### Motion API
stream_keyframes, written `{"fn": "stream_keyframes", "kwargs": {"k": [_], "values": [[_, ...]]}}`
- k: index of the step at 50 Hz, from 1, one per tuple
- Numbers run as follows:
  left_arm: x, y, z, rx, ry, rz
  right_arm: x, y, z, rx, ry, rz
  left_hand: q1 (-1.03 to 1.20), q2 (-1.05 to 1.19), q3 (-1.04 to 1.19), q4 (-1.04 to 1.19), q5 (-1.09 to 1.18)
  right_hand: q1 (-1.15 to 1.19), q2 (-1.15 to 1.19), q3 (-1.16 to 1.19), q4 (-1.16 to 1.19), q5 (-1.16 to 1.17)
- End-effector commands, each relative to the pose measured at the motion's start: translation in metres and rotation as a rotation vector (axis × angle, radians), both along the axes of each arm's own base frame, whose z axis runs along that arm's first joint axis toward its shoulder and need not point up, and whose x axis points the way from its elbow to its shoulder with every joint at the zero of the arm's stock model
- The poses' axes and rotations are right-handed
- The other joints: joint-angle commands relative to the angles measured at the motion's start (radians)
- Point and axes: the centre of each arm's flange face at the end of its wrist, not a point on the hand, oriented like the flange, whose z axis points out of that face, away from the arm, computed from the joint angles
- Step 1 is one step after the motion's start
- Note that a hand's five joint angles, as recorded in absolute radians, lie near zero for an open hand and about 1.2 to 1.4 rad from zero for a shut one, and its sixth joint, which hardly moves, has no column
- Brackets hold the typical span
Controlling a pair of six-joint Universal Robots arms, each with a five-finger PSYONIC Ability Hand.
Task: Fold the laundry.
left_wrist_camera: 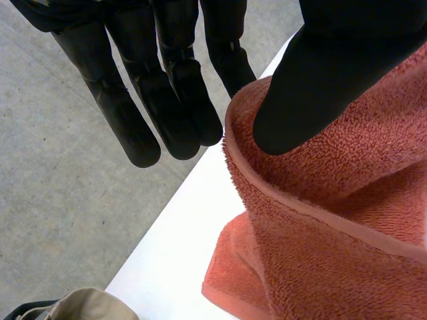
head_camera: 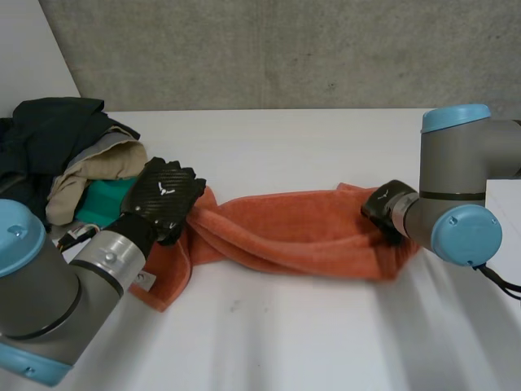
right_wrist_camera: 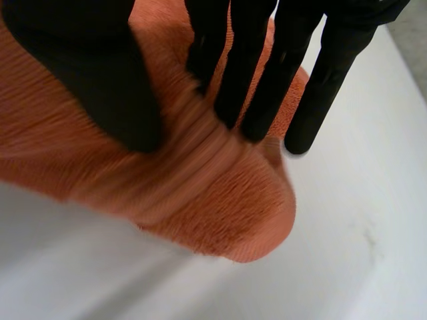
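Nearest us, the left hand (left_wrist_camera: 167,100) is open, only its thumb resting on one end of the orange towel (head_camera: 285,232). The right hand (right_wrist_camera: 87,73) pinches the other end. If we pull now (left has no grip), the towel may slide askew.

Soft, even light falls from above, bright without harshness. The white table (head_camera: 326,147) is the lightest surface, pale but free of glare. The orange towel (head_camera: 285,236) casts only a thin, soft-edged shadow along its near edge. The left hand (head_camera: 163,199) carries a faint sheen on its woven back, with dull highlights on its fingers (left_wrist_camera: 127,113). The right hand (right_wrist_camera: 253,73) reads near-black. Folds in the clothes pile (head_camera: 57,138) at the table's far left corner sink into deep shade.
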Motion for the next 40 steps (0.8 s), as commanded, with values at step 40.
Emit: {"fn": "stream_keyframes", "kwargs": {"k": [40], "values": [[-0.001,-0.046,-0.034,-0.023,0.066,0.154,-0.04,0.0,0.034,-0.333,-0.396,-0.066,0.248,0.192,0.2,0.196,0.237,0.352,0.323,0.338,0.34,0.361]]}}
